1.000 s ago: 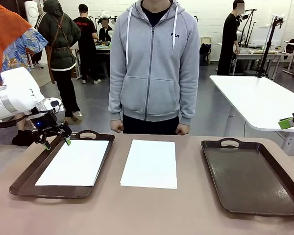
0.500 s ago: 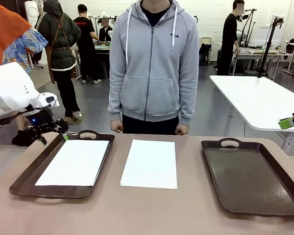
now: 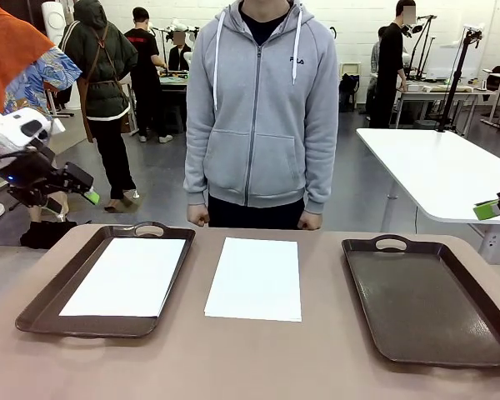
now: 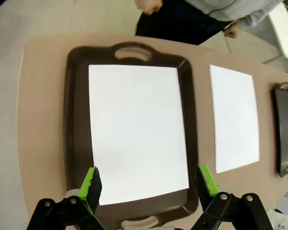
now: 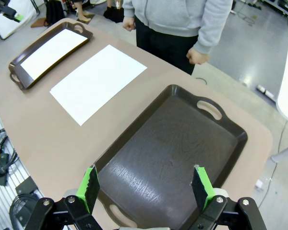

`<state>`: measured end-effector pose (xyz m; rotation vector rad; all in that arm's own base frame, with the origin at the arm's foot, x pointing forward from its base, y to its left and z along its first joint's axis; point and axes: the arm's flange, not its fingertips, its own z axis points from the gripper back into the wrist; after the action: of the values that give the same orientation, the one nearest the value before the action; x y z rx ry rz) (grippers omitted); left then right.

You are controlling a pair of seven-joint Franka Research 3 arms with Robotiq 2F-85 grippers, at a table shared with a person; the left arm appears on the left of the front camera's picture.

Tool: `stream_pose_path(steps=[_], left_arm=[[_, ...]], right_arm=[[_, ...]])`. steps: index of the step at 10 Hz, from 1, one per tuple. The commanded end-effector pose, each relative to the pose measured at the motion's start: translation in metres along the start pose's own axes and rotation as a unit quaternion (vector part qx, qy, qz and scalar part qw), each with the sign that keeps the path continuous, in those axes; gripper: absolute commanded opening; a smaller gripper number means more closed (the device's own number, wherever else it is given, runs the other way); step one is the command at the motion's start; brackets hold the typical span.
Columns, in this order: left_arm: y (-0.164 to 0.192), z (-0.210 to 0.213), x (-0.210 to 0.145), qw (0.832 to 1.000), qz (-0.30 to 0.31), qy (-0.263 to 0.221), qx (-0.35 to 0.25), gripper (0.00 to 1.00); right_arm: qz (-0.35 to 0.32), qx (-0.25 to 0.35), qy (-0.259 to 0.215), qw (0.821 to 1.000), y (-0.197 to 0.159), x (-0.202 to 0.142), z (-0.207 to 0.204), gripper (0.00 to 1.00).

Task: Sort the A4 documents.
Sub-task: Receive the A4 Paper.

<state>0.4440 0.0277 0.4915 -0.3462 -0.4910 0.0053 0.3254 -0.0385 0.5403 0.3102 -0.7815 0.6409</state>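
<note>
Front cam: we sit low, robot side, facing person (image 3: 262,108) across table (image 3: 250,358), near. Left wrist cam: we look steeply down on left tray (image 4: 73,143) from high. Right wrist cam: high over right tray (image 5: 173,143), tilted toward person. All three share middle paper stack (image 3: 254,279).

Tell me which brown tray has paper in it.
The left tray, with a white sheet lying inside it; the right tray holds none.

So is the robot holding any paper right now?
No, nothing is held. The left fingers and right fingers are both open and empty.
</note>
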Motion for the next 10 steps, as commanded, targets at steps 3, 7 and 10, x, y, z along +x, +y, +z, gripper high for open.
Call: stream_pose_path(steps=[3, 7, 10], left_arm=[[-0.009, 0.081, -0.031, 0.986, -0.100, -0.137, 0.001, 1.00], [-0.034, 0.108, -0.045, 0.954, -0.241, -0.138, -0.116, 1.00], [-0.021, 0.114, -0.047, 0.922, -0.309, -0.088, -0.217, 1.00]], right_arm=[[0.000, 0.005, -0.002, 1.000, 0.000, 0.000, -0.001, 1.00], [0.000, 0.005, -0.002, 1.000, 0.000, 0.000, -0.001, 1.00], [0.000, 0.005, -0.002, 1.000, 0.000, 0.000, -0.001, 1.00]])
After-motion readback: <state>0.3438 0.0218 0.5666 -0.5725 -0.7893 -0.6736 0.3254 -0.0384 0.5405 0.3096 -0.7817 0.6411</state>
